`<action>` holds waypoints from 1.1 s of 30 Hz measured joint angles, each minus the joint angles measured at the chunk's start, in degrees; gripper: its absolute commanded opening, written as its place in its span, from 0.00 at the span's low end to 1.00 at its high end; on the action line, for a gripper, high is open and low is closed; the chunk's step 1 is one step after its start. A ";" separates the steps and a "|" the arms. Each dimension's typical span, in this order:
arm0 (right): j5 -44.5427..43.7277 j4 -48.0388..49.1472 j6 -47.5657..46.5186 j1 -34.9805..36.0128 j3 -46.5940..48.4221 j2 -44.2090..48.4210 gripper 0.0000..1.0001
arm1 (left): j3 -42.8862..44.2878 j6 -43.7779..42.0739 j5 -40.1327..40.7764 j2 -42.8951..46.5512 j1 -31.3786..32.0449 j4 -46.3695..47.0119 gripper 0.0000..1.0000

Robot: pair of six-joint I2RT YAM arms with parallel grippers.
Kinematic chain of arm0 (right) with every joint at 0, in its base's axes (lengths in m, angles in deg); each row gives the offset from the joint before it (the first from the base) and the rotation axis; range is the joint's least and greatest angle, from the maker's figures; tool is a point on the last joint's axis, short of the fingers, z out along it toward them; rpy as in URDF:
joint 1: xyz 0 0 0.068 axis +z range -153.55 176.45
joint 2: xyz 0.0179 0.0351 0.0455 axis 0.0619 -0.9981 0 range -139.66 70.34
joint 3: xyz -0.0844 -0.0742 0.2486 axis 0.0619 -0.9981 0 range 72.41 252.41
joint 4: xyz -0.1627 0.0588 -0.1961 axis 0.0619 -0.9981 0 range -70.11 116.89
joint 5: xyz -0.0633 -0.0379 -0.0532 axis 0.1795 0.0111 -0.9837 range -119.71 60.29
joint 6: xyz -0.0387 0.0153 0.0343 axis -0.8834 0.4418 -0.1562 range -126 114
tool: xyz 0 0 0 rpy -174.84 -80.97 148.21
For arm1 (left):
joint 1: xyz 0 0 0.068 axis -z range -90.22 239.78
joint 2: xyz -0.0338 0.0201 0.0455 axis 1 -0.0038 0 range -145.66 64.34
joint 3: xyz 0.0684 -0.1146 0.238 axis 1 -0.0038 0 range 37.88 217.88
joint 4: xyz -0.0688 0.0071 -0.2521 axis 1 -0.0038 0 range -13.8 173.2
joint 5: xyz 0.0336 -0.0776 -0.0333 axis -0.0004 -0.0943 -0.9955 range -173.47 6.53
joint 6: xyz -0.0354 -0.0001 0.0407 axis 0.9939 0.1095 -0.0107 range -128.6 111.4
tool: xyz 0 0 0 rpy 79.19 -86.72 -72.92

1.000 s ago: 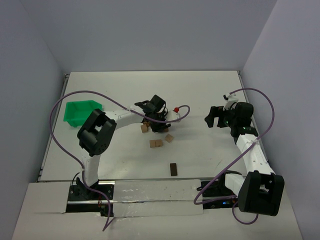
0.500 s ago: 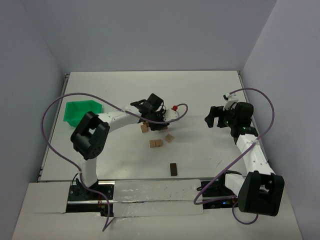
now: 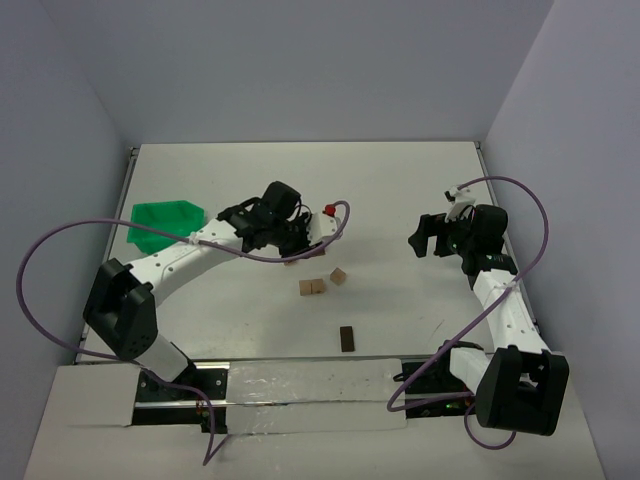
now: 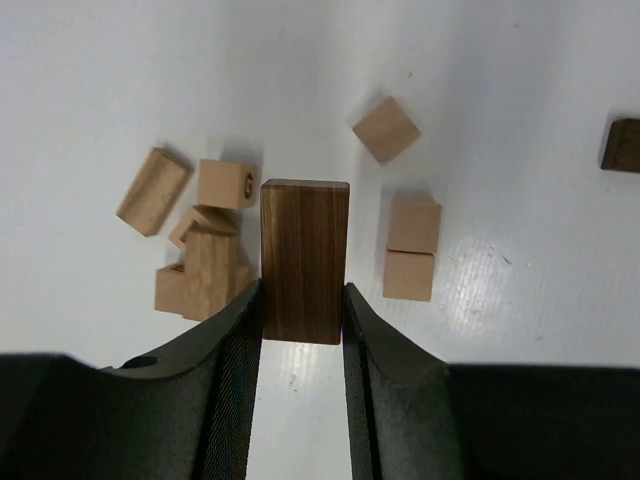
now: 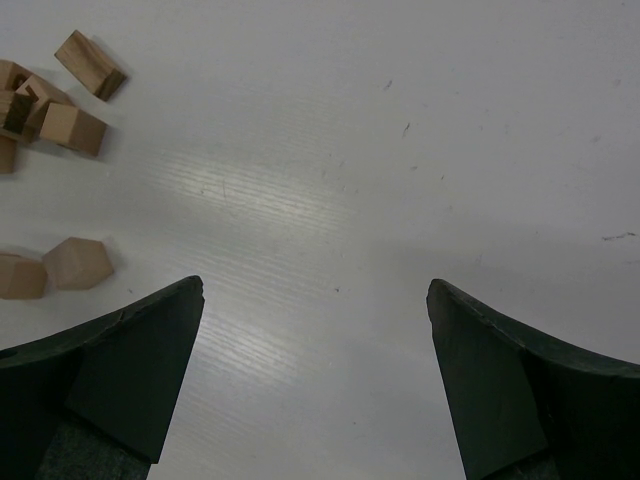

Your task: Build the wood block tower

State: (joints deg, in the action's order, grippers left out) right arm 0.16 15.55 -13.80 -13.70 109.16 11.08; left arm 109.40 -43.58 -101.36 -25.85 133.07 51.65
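My left gripper (image 4: 303,300) is shut on a dark brown wood block (image 4: 305,260) and holds it above the table. Below it, light-tan wood blocks lie loose: a small heap (image 4: 195,240) to the left, a side-by-side pair (image 4: 411,248) to the right and one cube (image 4: 386,130) beyond. From above, the left gripper (image 3: 293,240) hangs over the heap (image 3: 291,260), with the pair (image 3: 312,287) and the cube (image 3: 339,275) nearby. No upright tower shows. My right gripper (image 5: 315,288) is open and empty over bare table, far right (image 3: 425,236).
A second dark block (image 3: 347,338) lies nearer the arm bases; it also shows at the right edge of the left wrist view (image 4: 622,145). A green bin (image 3: 165,222) stands at the left. A purple cable loops out left of the left arm.
The left arm has swung its elbow far out to the left, and its gripper has shifted a little left over the heap. The right arm has not moved.
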 measured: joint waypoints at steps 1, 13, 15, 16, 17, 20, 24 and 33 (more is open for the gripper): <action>0.06 -0.03 -0.02 0.00 0.01 0.00 1.00 | -0.85 0.17 -0.11 0.16 0.00 -0.01 0.11; 0.19 -0.32 -0.01 0.00 0.02 0.00 1.00 | -4.93 1.37 -2.49 -0.28 0.00 -0.86 0.15; 0.19 -0.32 -0.01 0.00 0.02 0.00 1.00 | -4.94 1.44 -2.93 -0.84 0.00 -0.86 0.16; 0.19 -0.32 -0.01 0.00 0.02 0.00 1.00 | -4.95 1.51 -3.09 -1.15 0.00 -0.86 0.16; 0.19 -0.32 -0.01 0.00 0.02 0.00 1.00 | -4.97 1.58 -3.30 -1.50 0.00 -0.86 0.16; 0.19 -0.32 -0.01 0.00 0.02 0.00 1.00 | -5.10 1.78 -3.69 -2.40 0.00 -0.82 0.17; 0.19 -0.32 -0.01 0.00 0.02 0.00 1.00 | -5.24 1.79 -3.94 -3.27 0.06 -0.84 0.19; 0.19 -0.32 -0.01 0.00 0.02 0.00 1.00 | -5.24 1.76 -5.05 -4.91 0.21 -0.84 0.23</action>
State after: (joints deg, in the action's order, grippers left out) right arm 0.35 15.23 -13.81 -13.70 109.18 11.08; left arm 104.16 -41.83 -106.40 -30.76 133.28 50.82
